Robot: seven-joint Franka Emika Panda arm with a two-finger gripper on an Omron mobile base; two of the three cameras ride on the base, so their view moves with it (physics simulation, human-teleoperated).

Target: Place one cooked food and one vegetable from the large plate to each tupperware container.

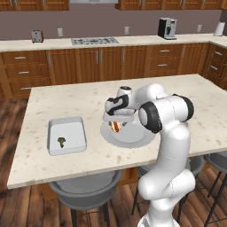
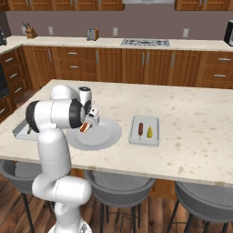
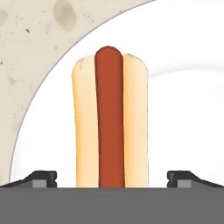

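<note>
The hot dog (image 3: pixel 110 118), a red sausage in a tan bun, lies on the large round plate (image 1: pixel 133 138) (image 2: pixel 101 135). My gripper (image 3: pixel 112 177) hangs right above it, open, one fingertip on each side of the bun and neither touching it. From the base views the gripper (image 1: pixel 116 120) (image 2: pixel 89 122) covers part of the hot dog (image 1: pixel 116 127) (image 2: pixel 84 128). The left tupperware (image 1: pixel 66 128) holds the olive-brown mushroom bit (image 1: pixel 61 142). The right tupperware (image 2: pixel 144 141) holds the skewered sausage (image 2: pixel 140 130) and the yellow chunk (image 2: pixel 149 132).
Everything stands on a speckled island counter (image 1: pixel 57 99) with grey stools (image 1: pixel 86 190) along its near edge. My own arm (image 2: pixel 54 113) hides most of the left tupperware (image 2: pixel 20 132) in the right base view. Cabinets and a stove line the back wall.
</note>
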